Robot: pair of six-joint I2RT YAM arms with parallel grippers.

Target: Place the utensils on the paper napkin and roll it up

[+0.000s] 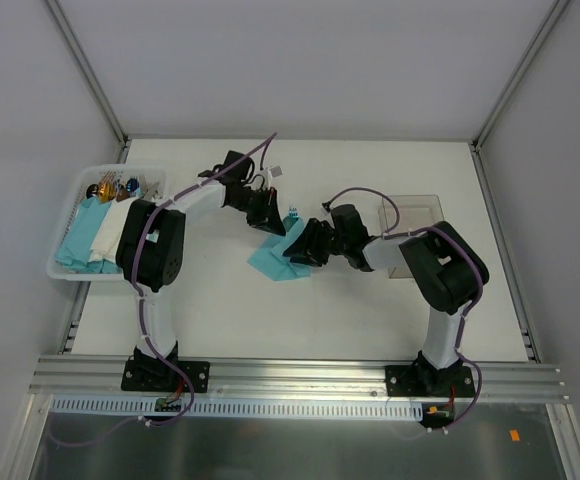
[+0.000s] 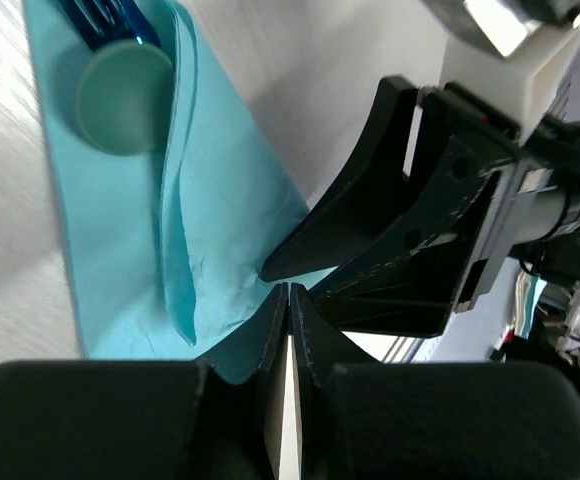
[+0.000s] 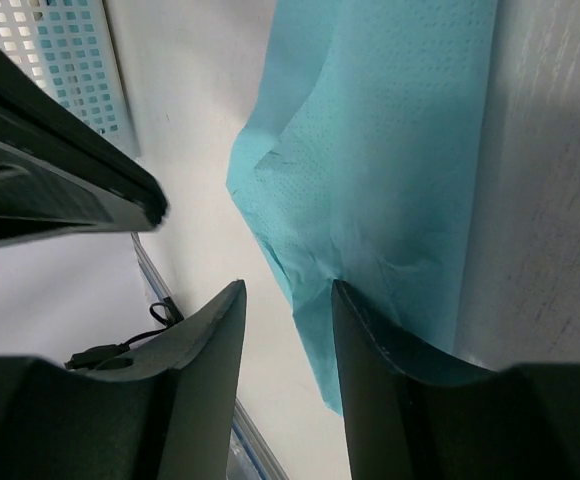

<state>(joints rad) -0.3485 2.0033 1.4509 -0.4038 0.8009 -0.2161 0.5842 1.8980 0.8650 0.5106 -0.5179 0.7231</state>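
Since the paper napkin looks thin, limp and easily torn, lying on the tabletop well apart from the white basket with the utensils on it, a loose edge seems the best hold. At its basket side the left pincer is pressed together. At its far side the right pincer stands spread.

1. Left arm, right arm: black joint housings, white links.
2. Purple cable along each.
3. Black base plates at 6 o'clock.
4. Left pincer: matte black tapered fingers.
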